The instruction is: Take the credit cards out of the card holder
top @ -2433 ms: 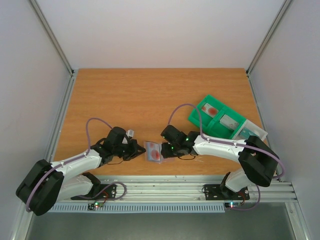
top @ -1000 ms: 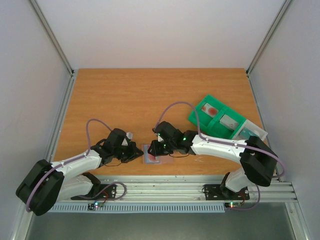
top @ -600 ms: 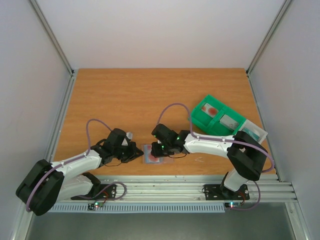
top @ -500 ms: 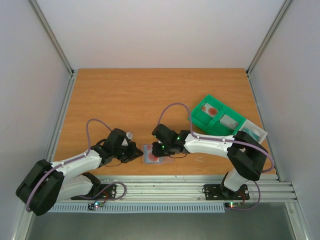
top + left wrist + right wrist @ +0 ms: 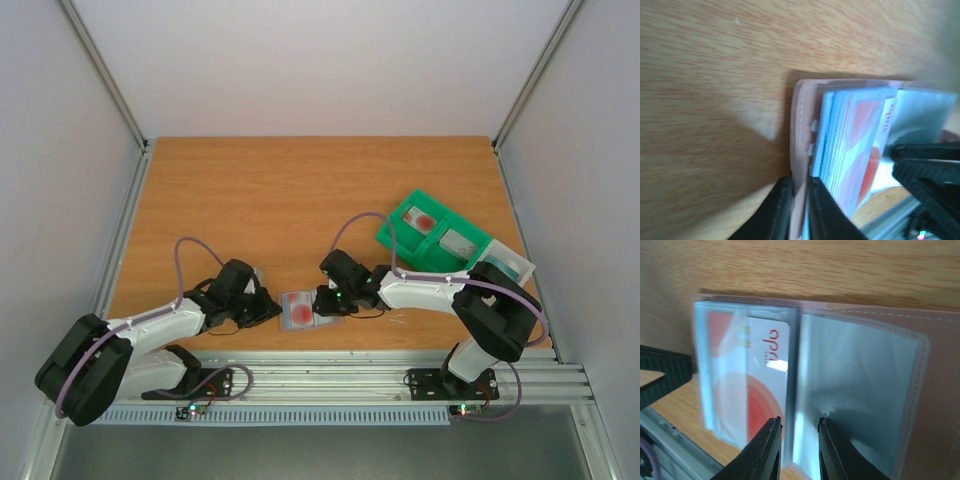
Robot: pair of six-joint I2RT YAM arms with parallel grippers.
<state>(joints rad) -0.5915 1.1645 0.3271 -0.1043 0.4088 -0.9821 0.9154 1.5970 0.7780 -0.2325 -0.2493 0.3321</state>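
My arms lie low at the worktop's (image 5: 300, 190) near edge: left gripper (image 5: 799, 202) pinches the card holder (image 5: 801, 130) (its rim); right gripper's (image 5: 800, 442) grip I can't tell.

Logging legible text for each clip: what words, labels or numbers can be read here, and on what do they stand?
"opa": red letters, seen sideways, on the white card in the card holder; the ending is uncertain.
Left wrist view: the same red lettering, too blurred to read.
Top view: any print on the cards in the green tray is too small to read.
Nothing else is legible.
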